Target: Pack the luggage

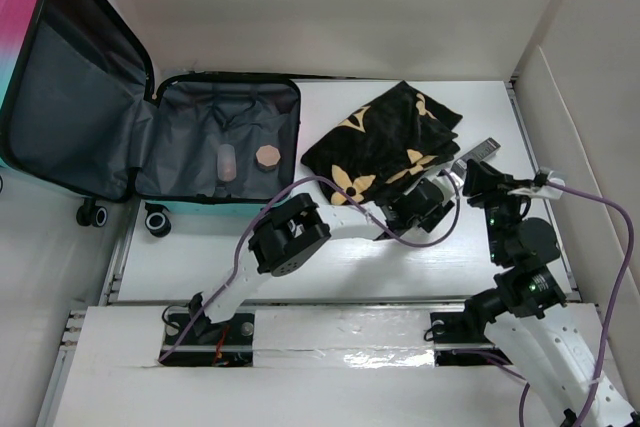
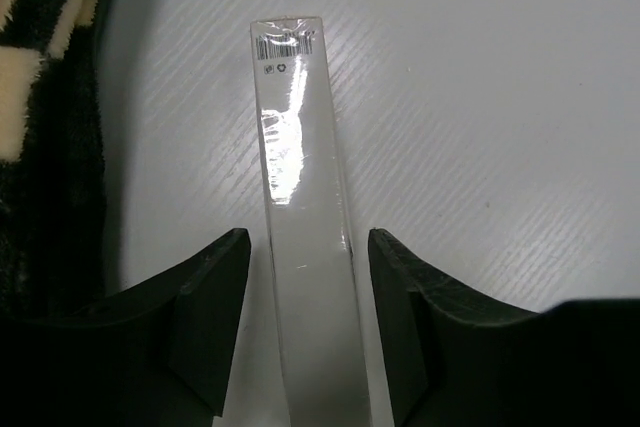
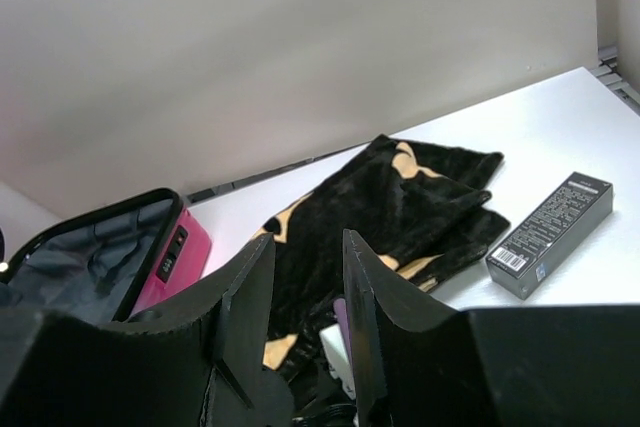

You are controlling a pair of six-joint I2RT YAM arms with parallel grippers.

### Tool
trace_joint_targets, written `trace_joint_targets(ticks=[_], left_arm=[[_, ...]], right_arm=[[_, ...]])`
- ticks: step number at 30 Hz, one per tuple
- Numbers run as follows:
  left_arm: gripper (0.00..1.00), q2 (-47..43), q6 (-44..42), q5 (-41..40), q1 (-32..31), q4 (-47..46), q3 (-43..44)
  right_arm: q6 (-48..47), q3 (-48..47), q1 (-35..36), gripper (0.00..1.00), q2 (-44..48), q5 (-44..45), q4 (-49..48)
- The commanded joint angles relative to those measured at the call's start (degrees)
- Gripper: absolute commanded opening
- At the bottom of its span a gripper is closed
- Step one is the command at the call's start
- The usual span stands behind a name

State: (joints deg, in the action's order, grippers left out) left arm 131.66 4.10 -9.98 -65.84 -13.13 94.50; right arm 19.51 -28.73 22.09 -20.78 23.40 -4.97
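Straddling a clear, flat packet with a barcode at its far end, the left gripper is shown with its fingers parted. A narrow gap is seen on each side, so the packet is not clamped. The packet lies on the white table, and a black-and-cream cloth is seen just beside it on the left.

The right gripper is held above the table near the cloth's right side. Its fingers are a little apart and nothing is between them. Beyond it a dark box with a barcode lies flat, near the cloth but not touching it.

The luggage is found at the far left of the table, well apart from both grippers. It lies open, with the lid swung back to the left and the grey lining exposed. A small translucent bottle and a round tan disc are seen side by side in its base. Its wheels are at the near edge.
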Motion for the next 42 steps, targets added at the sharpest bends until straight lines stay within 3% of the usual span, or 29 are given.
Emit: trace_joint_targets(ticks=[1,11,16,23,30,31,33,34,38,41,42], left_arm=[[0.45,0.88,-1.2,-2.15,-0.51,0.47,2.62],[0.29,-2.53,-2.08,-7.15,-1.57,-1.02,-0.01],[0.29,-13.95,-1.64,-13.48,-1.57,-4.1,-8.87],[0.29,-30.56,2.92,-12.34,5.54,-8.14,-22.06],[0.29,-47.07,9.94,-21.03,18.28,-7.62,-33.75],[0.29,-48.58,11.62,-23.48,22.47,-7.53,-36.99],[0.29,-52.96,17.92,-24.38,27.24,-7.44,-40.52],[0.29,-54.12,19.7,-23.87,32.05,-7.62,-44.01],[0.31,-58.09,24.37,-22.28,40.85,-10.77,-50.98],[0.39,-56.69,25.96,-21.58,45.52,-9.82,-50.91],[0.56,-55.29,26.48,-21.58,46.15,-9.12,-50.21]], right_arm=[[0.01,-0.01,-0.47,0.39,0.91,0.42,-1.35],[0.01,0.17,-0.47,0.39,-0.06,0.51,-1.79],[-0.17,-0.01,-0.47,0.39,0.3,1.3,-1.35],[-0.26,-0.01,-0.47,0.39,-0.23,0.69,-1.44],[-0.17,-0.1,-0.47,0.39,-4.0,-2.91,-3.63],[-0.26,-0.18,-0.47,0.39,-4.62,-4.4,-3.73],[-0.52,-0.53,-0.47,0.39,-6.73,-5.11,-4.25],[-0.44,-0.36,-0.47,0.39,-7.69,-5.2,-4.6],[-1.14,-0.53,-0.47,0.39,-13.49,-7.66,-7.5],[-0.79,-1.5,-0.99,0.39,-19.99,-6.79,-7.86],[-0.61,-1.68,-0.99,0.39,-21.4,-6.79,-8.21]])
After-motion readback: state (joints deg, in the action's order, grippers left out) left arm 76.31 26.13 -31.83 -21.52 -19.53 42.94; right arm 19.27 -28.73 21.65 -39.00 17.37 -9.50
